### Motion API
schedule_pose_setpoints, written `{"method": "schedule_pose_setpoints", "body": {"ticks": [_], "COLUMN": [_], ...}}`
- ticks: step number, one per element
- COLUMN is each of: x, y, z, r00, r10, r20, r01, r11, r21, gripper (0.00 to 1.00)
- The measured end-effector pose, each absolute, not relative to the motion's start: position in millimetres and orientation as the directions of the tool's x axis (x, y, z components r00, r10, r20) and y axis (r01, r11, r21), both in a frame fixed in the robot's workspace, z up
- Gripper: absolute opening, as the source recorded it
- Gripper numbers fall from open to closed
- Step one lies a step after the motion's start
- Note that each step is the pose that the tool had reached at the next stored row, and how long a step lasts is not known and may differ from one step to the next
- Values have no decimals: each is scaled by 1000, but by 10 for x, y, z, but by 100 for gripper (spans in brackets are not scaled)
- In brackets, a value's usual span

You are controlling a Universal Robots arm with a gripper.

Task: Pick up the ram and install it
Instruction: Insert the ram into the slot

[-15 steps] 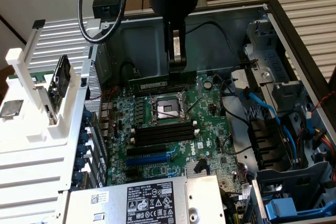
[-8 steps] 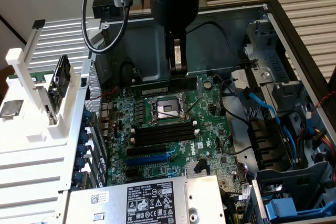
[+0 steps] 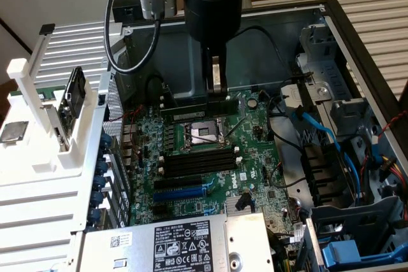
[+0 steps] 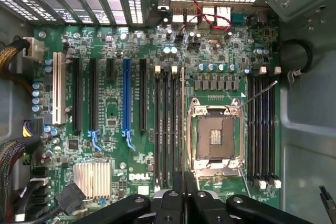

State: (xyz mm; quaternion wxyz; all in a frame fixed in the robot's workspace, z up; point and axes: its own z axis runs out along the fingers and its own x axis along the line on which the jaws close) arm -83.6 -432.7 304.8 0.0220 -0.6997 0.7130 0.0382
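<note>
Long narrow green circuit-board RAM stick [image 4: 182, 124] pinched in my claw [image 4: 182, 195].
Seen edge-on from the wrist cam: thin green/gold line, label and chips not visible. Runs parallel w/ the long black memory slots [image 4: 167, 124], lined up btwn that bank and the silver-framed CPU socket [image 4: 215, 137]. Can't tell if it touches the board.

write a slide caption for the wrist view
Pincer gripping the ram edge-on above the black memory slots, beside the CPU socket on the green motherboard.
</note>
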Motion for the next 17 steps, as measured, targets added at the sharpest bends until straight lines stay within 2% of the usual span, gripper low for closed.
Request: {"method": "schedule_pose_setpoints", "body": {"ticks": [17], "x": [-836], "y": [-4326], "z": [2778], "r00": [-21], "r10": [-997], "r20": [-75], "r01": [-999], "r11": [18], "r21": [31], "gripper": [12]}}
